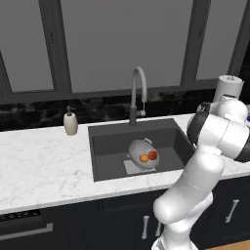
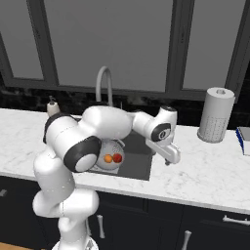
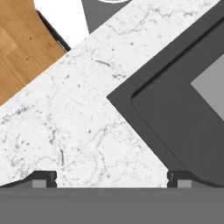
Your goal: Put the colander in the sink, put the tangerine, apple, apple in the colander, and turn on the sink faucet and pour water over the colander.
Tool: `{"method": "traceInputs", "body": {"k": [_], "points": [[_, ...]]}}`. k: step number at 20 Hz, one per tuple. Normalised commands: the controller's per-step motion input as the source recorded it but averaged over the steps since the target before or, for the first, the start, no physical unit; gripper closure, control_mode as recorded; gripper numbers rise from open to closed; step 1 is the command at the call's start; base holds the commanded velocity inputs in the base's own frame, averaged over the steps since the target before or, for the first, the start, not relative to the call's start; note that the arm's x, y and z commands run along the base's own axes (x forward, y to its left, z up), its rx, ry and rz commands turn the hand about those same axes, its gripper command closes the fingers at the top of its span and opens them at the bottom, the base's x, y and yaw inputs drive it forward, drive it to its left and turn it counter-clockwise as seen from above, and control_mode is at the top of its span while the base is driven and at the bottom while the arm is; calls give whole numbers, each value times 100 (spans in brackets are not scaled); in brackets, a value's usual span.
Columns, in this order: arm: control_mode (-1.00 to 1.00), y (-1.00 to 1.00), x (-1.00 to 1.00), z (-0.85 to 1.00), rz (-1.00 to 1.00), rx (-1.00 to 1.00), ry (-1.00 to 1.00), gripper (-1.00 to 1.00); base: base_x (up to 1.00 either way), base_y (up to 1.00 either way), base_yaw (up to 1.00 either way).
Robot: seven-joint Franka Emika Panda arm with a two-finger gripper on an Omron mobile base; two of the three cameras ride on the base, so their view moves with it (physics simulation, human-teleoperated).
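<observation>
The colander (image 1: 143, 154) lies inside the sink (image 1: 112, 141), resting on the lighter square panel at the basin floor and tilted so that its opening faces the front right. In the left base view, the tangerine (image 1: 144, 158) and one red apple (image 1: 153, 155) sit side by side within the colander, touching or nearly so; the right base view shows the same pair, orange fruit to the left of the red one. A second apple cannot be made out in any view.

The sink faucet (image 1: 138, 93) stands upright at the rear rim of the sink, its arched spout reaching forward over the basin. No judgement can be made on the lever position.

The hand (image 2: 168, 161) is positioned above the front right corner of the sink, over the white marble worktop (image 1: 44, 166). In the hand view its two finger tips (image 3: 43, 178) stand far apart at the lower edge, with only marble and the dark sink corner between them. The hand is wide and holds nothing.

A soap bottle (image 1: 71, 122) stands on the worktop left of the sink, near the back wall. A paper towel roll (image 2: 215, 114) stands upright on the worktop well to the right of the sink.
</observation>
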Motion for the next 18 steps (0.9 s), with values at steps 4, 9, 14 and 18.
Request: {"method": "traceInputs", "body": {"k": [4, 9, 14, 18], "points": [[-100, -19, 29, -24, 2, -1, 0, -100, 0, 0, 0], [-100, -13, 27, -24, 1, 0, 0, -100, 0, 0, 0], [-100, -19, 25, -20, 2, 0, 0, -100, 0, 0, 0], [-100, -10, 24, -16, 2, 0, 0, -100, 0, 0, 0]]}}
